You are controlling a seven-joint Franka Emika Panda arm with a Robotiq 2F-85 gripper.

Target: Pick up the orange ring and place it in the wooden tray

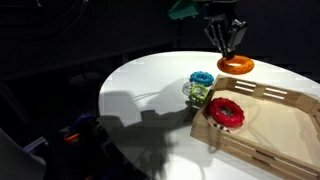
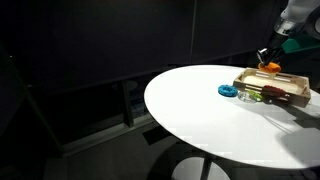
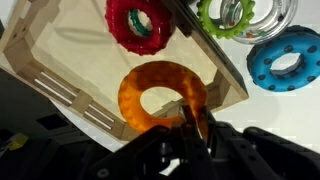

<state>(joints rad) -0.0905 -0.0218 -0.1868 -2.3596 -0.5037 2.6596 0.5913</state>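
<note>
Hanging near the wooden tray, the orange ring is clamped between the fingers.

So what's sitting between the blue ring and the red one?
The green ring and the wall of the tray, with the red ring inside and the blue ring outside. The wrist view shows it best.

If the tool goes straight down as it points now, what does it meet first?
Probably the wooden tray, near its side wall, with the held orange ring touching first; depth is unclear.
</note>
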